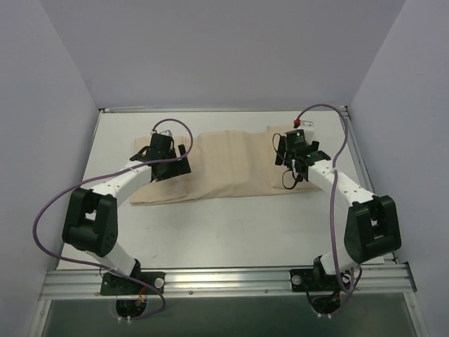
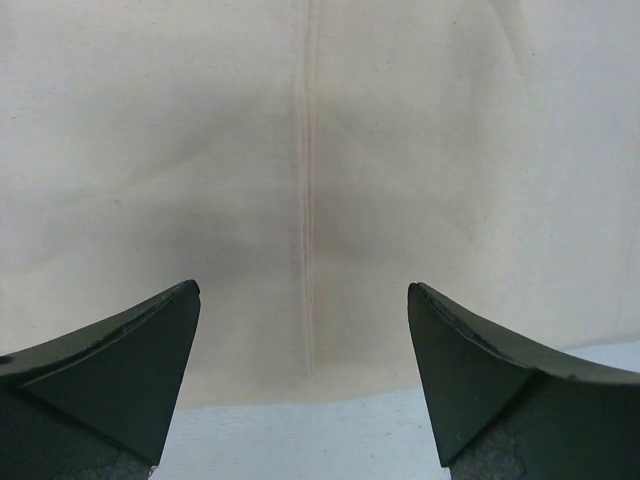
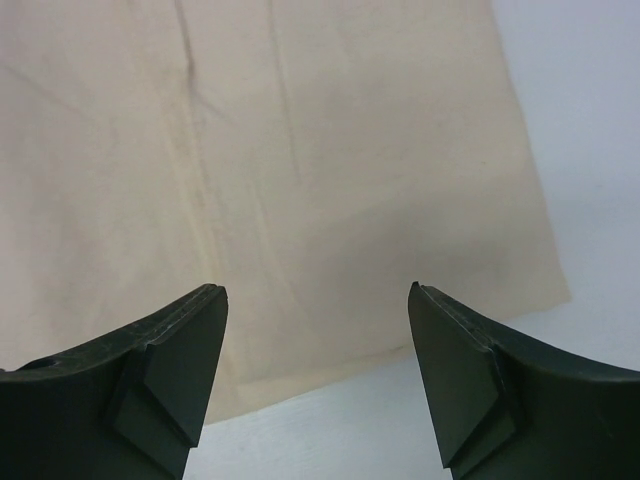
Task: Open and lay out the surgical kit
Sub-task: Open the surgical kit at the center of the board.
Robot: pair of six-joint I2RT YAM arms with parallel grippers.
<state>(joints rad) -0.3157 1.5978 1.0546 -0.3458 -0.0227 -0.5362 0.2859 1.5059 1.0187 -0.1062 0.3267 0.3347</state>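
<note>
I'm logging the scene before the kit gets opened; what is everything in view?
Cloth wrap: one, beige, folded, flat across the table's middle.
Table: one, white, under the wrap.
Rail: one, silver, along the near edge.
Steel tray, instruments: none visible.
Left gripper: one, black, open, over the wrap's left end.
Right gripper: one, black, open, over the wrap's right end.
</note>
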